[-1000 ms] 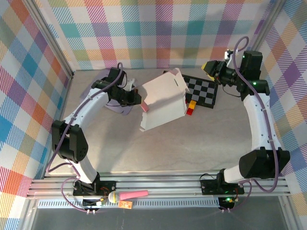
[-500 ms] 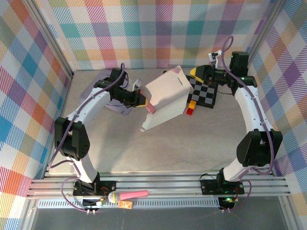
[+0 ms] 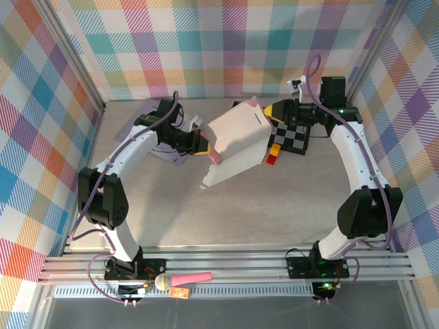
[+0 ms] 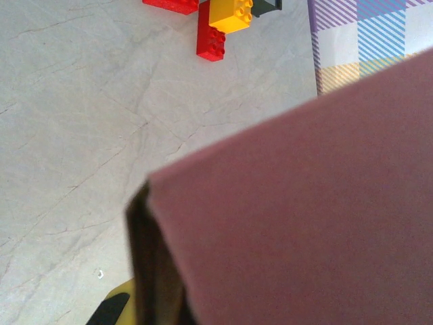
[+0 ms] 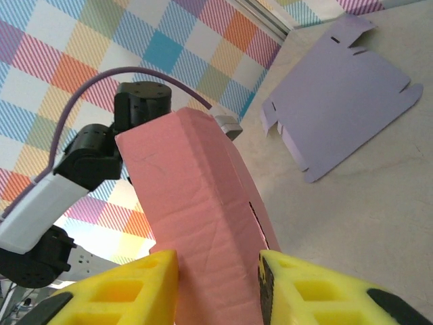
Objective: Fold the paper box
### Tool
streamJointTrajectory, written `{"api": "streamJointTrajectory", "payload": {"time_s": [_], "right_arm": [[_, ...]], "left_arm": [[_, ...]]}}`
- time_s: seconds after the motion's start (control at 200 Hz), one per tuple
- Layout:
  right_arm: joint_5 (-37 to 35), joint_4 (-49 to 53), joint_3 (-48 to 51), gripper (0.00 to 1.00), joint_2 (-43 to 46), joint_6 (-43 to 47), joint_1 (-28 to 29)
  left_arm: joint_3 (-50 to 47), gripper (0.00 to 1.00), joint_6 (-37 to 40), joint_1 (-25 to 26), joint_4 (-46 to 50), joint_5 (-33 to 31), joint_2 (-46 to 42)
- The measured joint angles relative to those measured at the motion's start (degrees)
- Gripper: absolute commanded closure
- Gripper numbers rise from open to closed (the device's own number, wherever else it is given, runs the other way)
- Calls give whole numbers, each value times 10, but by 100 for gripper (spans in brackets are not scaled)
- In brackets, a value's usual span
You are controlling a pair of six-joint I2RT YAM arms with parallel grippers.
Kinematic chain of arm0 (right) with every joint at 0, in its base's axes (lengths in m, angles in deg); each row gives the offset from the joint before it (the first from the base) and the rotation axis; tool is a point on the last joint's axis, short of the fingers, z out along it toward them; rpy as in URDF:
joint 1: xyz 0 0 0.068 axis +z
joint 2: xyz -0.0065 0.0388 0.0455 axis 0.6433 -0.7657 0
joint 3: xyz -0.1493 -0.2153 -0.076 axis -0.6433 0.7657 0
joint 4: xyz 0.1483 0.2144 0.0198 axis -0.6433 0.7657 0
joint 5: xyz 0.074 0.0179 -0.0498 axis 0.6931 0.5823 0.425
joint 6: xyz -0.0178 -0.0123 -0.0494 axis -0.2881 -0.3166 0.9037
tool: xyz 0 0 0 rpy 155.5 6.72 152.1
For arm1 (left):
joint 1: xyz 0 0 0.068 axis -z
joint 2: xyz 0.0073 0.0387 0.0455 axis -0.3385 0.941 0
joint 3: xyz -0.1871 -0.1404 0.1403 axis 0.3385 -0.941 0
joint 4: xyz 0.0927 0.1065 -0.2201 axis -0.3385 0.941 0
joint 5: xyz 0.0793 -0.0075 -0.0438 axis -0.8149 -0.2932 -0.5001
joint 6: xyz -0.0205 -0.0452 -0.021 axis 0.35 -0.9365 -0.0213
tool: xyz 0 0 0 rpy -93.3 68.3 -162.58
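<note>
1. One pink paper box [image 3: 236, 140], half formed, sits mid-table [image 3: 274, 205], tilted, with its lower flap on the surface.
2. Two end effectors, both at the box.
3. Left end effector [image 3: 199, 142]: at the box's left edge, closed on the panel. One yellow fingertip [image 4: 114, 310] shows under the panel.
4. Right end effector [image 3: 273, 110]: at the top-right corner. Its two yellow fingers [image 5: 128, 291] are partly spread and straddle the box's ridge, not yet closed on it.
5. One flat lavender box blank [image 5: 338, 95] lies left of the box.
6. One checkered mat [image 3: 295, 133] lies right of the box.
7. Brick cluster [image 4: 220, 27]: two red, one yellow, one dark.
</note>
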Motion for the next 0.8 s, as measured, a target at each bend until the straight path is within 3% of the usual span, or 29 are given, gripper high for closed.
{"api": "streamJointTrajectory", "payload": {"time_s": [0.39,0.8], "right_arm": [[-72,39,-9,65,0,40,26],[-223,76,-22,68,1,99,76]], "left_arm": [[0,100,10,0,7,-2,0],[0,100,20,-1,30,-16,0]]}}
